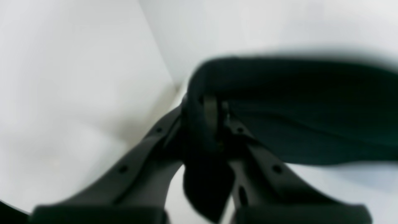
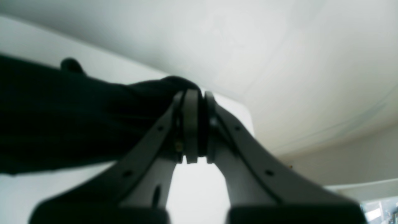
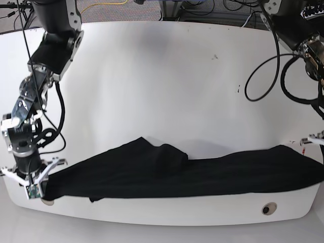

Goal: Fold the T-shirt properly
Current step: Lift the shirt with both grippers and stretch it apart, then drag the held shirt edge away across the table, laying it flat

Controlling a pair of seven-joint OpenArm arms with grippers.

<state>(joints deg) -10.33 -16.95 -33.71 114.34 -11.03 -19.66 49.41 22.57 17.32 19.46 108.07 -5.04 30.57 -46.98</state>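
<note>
The T-shirt [image 3: 177,174] hangs as a long black band, stretched high over the front part of the white table [image 3: 167,76] between my two grippers. No print shows on it. At the base view's left end, my right gripper [image 3: 38,186] pinches one end of the cloth. The right wrist view shows this gripper [image 2: 199,96] shut on a fold of the T-shirt [image 2: 62,118]. My left gripper [image 3: 320,152] is at the base view's right edge, mostly cut off. In the left wrist view that gripper [image 1: 217,105] is shut on the T-shirt [image 1: 311,118], with a flap hanging below the fingers.
A small round hole [image 3: 267,208] sits near the table's front edge on the right. Black cables [image 3: 263,76] loop over the table's far right by the left arm. More cables and equipment lie beyond the back edge. The cloth runs close along the front edge.
</note>
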